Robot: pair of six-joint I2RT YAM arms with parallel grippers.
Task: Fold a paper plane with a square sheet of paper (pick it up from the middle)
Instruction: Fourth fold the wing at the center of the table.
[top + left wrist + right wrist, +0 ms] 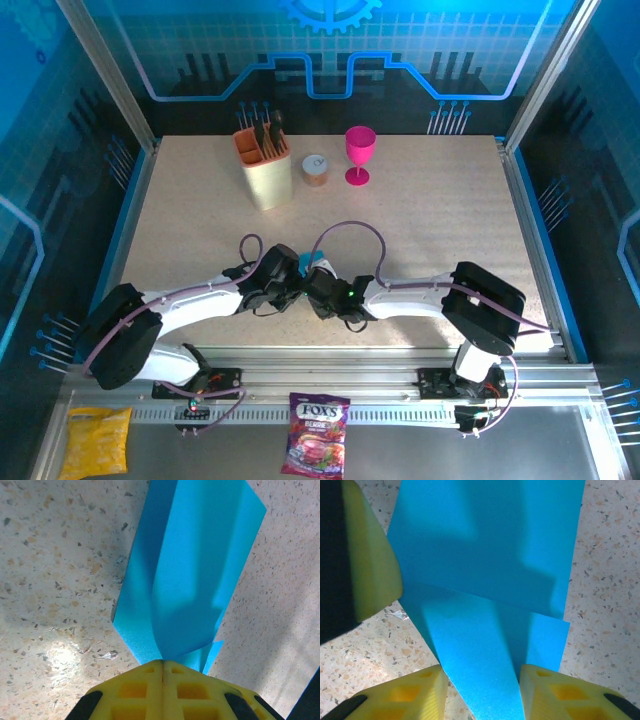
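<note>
From above, both arms fold inward low over the table (pixel 420 200), wrists meeting near its front edge, with a blue sliver of the sheet of paper (pixel 318 262) between them. The left wrist view has the left pincer (pixel 162 664) clamped shut on the sheet's near tip, its long axis running straight ahead. In the right wrist view the right pincer (pixel 480 690) stands part-open and straddles the paper without pinching, so it looks free for the next hold.

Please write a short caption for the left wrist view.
Left gripper shut on the folded cyan-blue paper over the speckled table.
</note>
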